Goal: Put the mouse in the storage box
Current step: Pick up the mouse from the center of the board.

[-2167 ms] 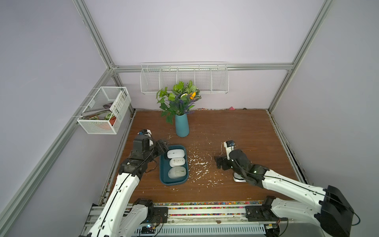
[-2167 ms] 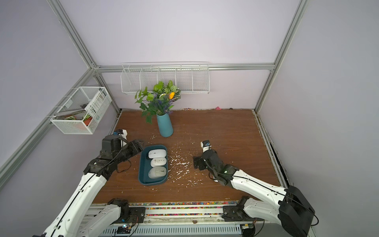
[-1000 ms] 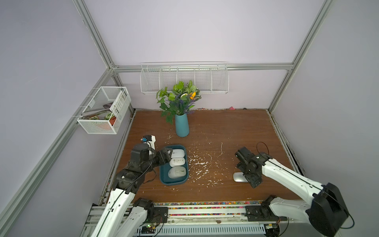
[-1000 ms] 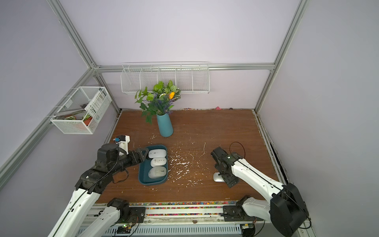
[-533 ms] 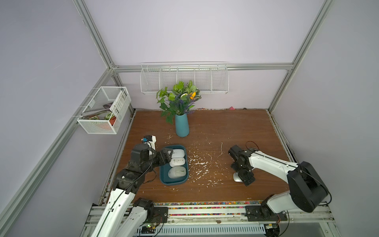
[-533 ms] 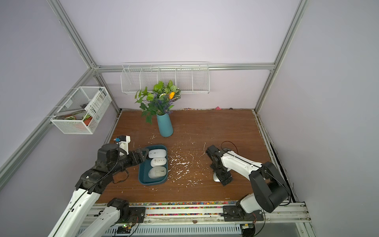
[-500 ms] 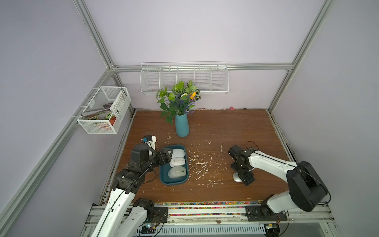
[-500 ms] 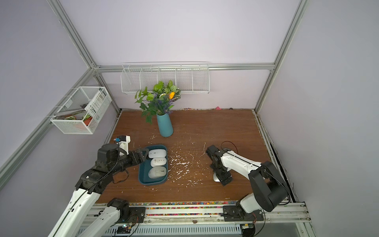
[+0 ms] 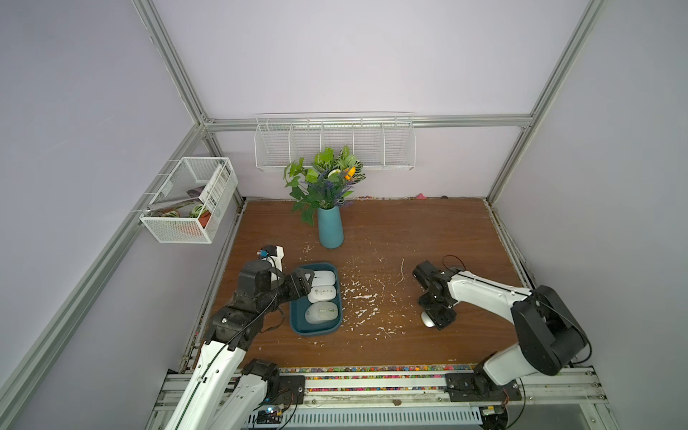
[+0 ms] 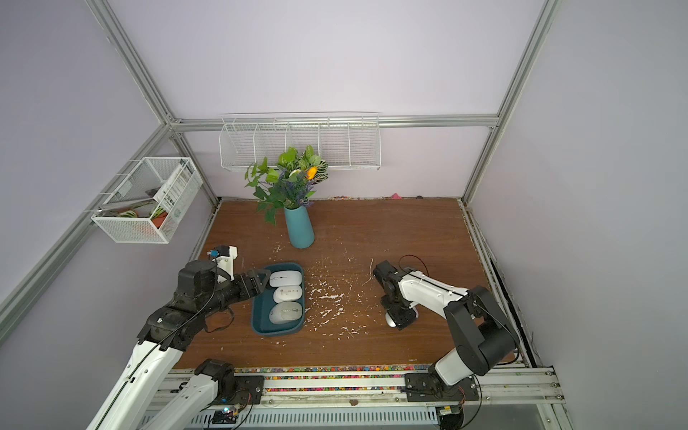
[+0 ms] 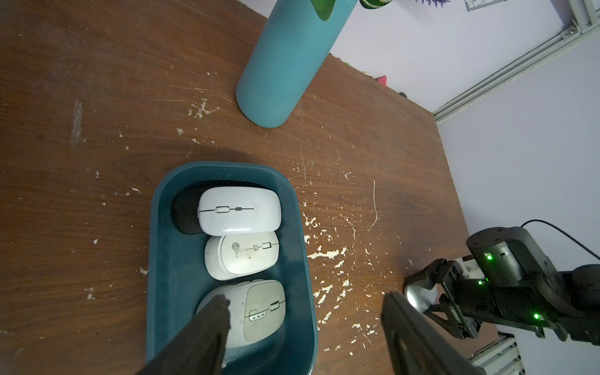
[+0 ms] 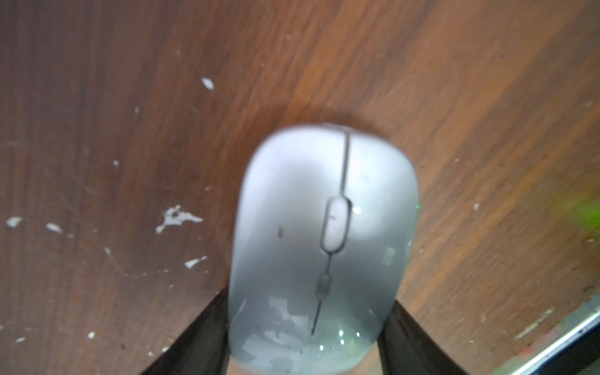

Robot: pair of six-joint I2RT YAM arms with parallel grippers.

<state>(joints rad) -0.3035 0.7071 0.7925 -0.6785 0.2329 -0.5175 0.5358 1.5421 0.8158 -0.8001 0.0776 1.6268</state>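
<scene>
Mouse (image 12: 321, 227) is clasped at both sides by the right gripper (image 12: 306, 297) near the table's (image 9: 409, 231) front edge; the left gripper (image 11: 306, 298) is held wide open by the box (image 11: 168, 266).

- bare table (image 9: 372, 346) lies between the mouse (image 9: 427, 318) and the storage box (image 9: 316, 332), with only white flecks (image 9: 363, 296) on it.
- left gripper (image 9: 304, 282), jaws apart, hangs over the box's far left rim.
- four mice (image 11: 240, 220) fill most of the box; a bare strip runs along its left side.
- vase (image 9: 330, 231) stands behind the box.
</scene>
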